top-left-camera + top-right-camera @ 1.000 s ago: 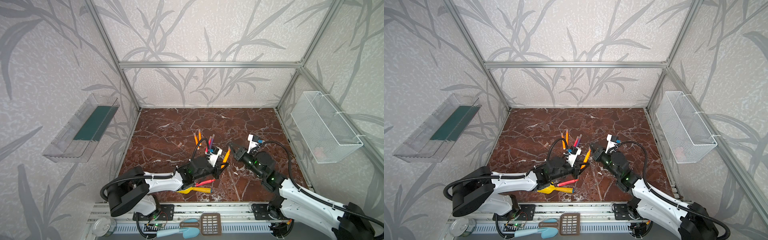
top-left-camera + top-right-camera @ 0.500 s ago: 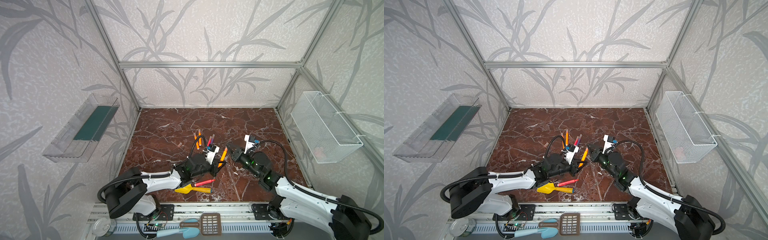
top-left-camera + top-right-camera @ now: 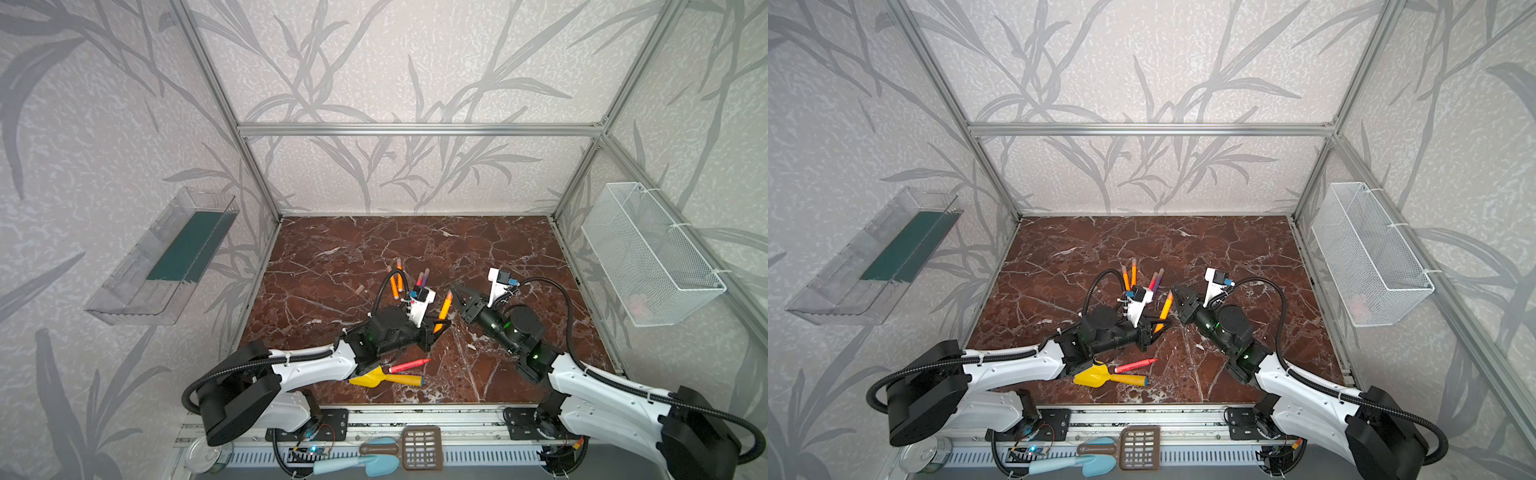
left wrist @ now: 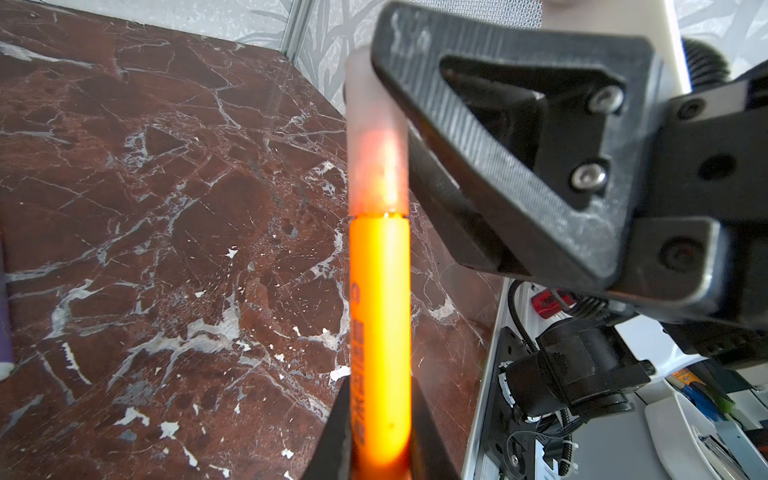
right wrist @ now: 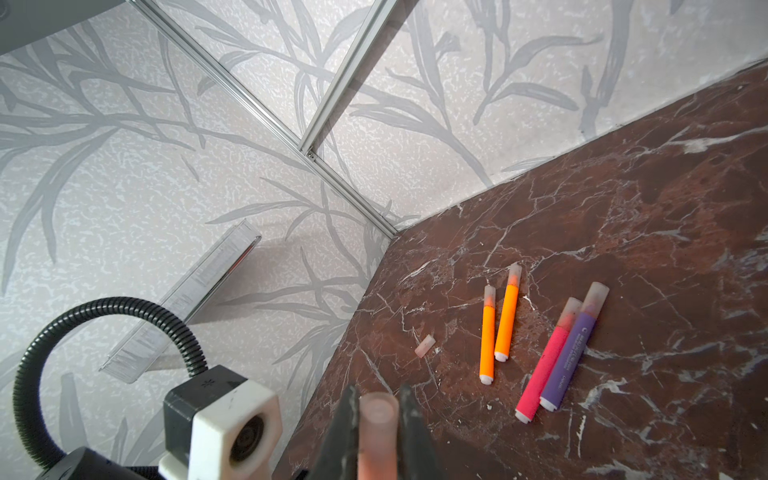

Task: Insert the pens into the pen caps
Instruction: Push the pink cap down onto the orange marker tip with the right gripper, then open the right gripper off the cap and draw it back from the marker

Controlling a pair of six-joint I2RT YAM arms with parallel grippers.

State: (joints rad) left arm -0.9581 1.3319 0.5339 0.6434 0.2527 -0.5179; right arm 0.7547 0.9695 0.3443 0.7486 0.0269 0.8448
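The left gripper [image 4: 380,419] is clamped on the orange pen [image 4: 380,316] and holds it tilted up off the marble table [image 3: 498,249]. Its tip sits inside a pale cap [image 4: 376,158], seated down to the barrel. The right gripper [image 5: 377,405] flanks that cap, but whether it is squeezing or just beside it is hard to tell. Farther back lie two capped orange pens [image 5: 487,332], then a pink-red pen [image 5: 546,361] touching a purple pen [image 5: 571,353], both capped. A loose cap [image 5: 424,346] lies alone nearby. Near the front edge, a red pen [image 3: 409,365] with a bare tip lies beside the yellow shovel [image 3: 384,377].
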